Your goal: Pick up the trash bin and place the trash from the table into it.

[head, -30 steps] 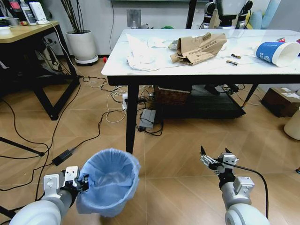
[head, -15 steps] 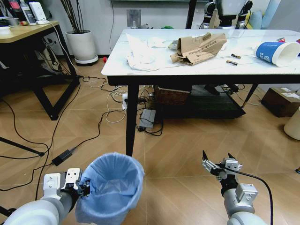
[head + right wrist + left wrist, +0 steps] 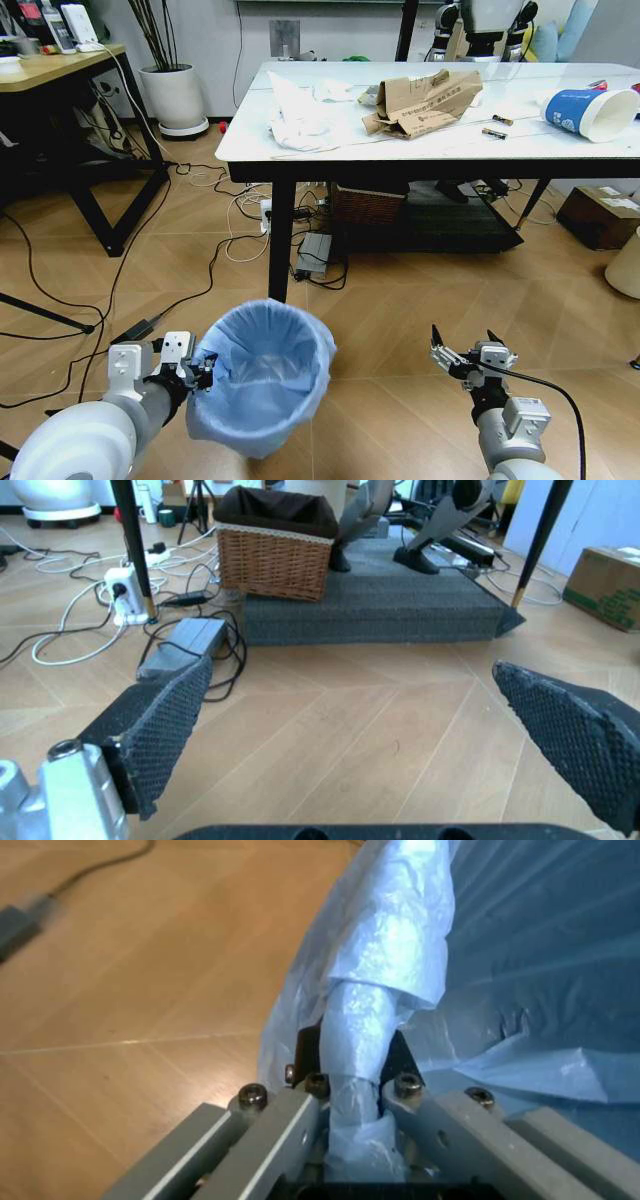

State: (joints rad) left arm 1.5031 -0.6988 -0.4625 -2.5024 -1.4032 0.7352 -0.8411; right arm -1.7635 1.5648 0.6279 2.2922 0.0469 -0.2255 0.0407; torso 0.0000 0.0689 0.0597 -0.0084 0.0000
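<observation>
Bin-pickup step: left gripper (image 3: 197, 372) clamped on the bag-lined rim of the trash bin (image 3: 265, 375), held off the floor short of the tabletop's (image 3: 420, 147) near edge; right gripper (image 3: 466, 355) spread wide, empty; next, bin goes below that edge under the trash (image 3: 420, 103).
</observation>
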